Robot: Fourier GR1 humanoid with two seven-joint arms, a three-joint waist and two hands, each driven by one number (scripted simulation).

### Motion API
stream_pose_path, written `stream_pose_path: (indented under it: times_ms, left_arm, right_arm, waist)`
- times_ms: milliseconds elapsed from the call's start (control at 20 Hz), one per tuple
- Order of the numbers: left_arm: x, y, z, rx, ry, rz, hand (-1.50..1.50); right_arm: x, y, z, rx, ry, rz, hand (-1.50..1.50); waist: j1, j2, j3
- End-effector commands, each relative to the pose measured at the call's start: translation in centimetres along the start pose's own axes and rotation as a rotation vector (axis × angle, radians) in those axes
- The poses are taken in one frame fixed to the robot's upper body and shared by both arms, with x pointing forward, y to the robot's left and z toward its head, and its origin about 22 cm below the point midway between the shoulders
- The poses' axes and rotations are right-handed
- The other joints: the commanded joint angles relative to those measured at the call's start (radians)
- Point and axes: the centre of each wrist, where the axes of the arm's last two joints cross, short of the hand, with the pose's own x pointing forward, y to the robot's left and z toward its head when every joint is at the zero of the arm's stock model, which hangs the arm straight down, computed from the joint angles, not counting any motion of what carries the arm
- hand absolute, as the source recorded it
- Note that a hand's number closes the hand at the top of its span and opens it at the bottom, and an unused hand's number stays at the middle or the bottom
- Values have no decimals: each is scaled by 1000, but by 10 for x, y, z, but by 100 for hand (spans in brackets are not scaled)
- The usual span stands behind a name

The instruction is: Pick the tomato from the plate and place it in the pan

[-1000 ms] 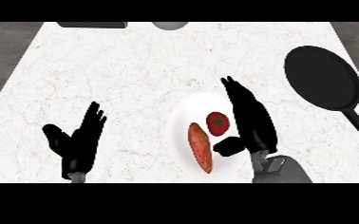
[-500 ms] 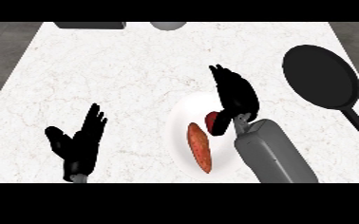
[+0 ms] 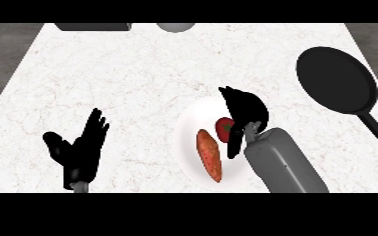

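Grasping is the step I judge in hand: my black right hand [image 3: 244, 111] curls down over the small round red tomato [image 3: 225, 126], which sits on the white round plate [image 3: 190, 130] beside a long orange vegetable [image 3: 210, 155]. I cannot tell whether the fingers pinch it yet. Next I must lift it to the black round frying pan [image 3: 336, 86], well right of the plate; my left hand [image 3: 81, 147] rests spread, well left.

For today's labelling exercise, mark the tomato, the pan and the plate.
tomato [image 3: 224, 125], head view, its visible red left side.
pan [image 3: 336, 80], head view, middle of its black dish.
plate [image 3: 189, 130], head view, bare white left part.
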Motion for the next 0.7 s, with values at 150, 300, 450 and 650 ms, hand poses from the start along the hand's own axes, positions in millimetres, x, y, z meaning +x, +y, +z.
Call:
stream_pose_path:
  times_ms: [150,300,450,650]
  left_arm:
    - [-9,-1,6,3,-2,5,0]
    - [7,0,-5,-4,8,8,0]
    - [-9,-4,9,3,-1,21,0]
    - [-6,-4,22,11,6,6,0]
  right_arm:
    - [-15,9,4,-49,-18,-46,-150]
    - [-8,24,-5,-59,-47,-66,-150]
    - [-16,31,-7,-109,-36,-31,-150]
    - [-28,36,-29,-91,-12,-10,-150]
  waist:
    - [-2,0,0]
    - [-1,0,0]
    - [0,0,0]
    - [3,0,0]
